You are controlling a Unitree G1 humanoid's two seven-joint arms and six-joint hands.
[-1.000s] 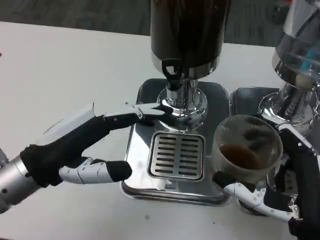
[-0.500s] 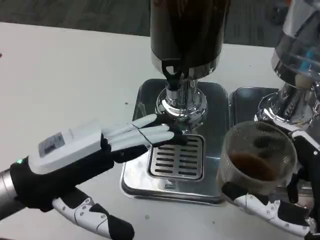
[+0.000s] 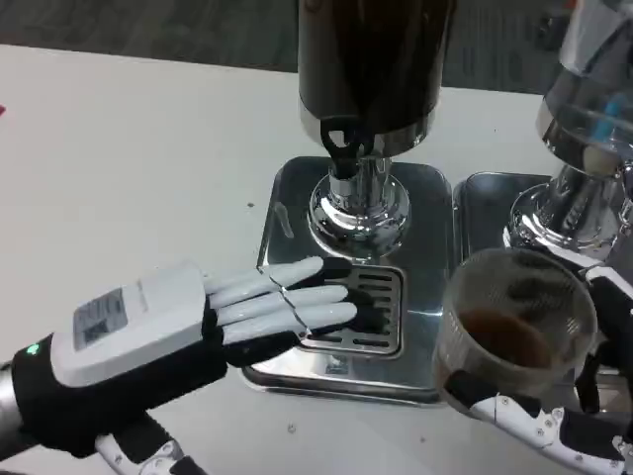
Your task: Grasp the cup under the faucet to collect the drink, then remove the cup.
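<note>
A clear plastic cup [image 3: 514,332] with brown drink at its bottom is held by my right hand [image 3: 579,411] at the lower right, off to the right of the drip grate [image 3: 351,312]. The dark drink dispenser [image 3: 371,59] stands above, its black faucet [image 3: 341,143] over the chrome base [image 3: 358,210]. My left hand [image 3: 188,341] lies flat and open at the lower left, palm down, its fingers [image 3: 297,302] stretched over the left part of the grate and holding nothing.
The steel drip tray [image 3: 430,257] sits under the dispenser. A second dispenser with a clear tank [image 3: 588,109] and its own tray [image 3: 485,198] stands at the right, close behind the cup. White table [image 3: 129,158] spreads to the left.
My left hand turned palm down and drew back toward the front left, away from the faucet. My right hand carried the cup a little further right and toward the table's front edge.
</note>
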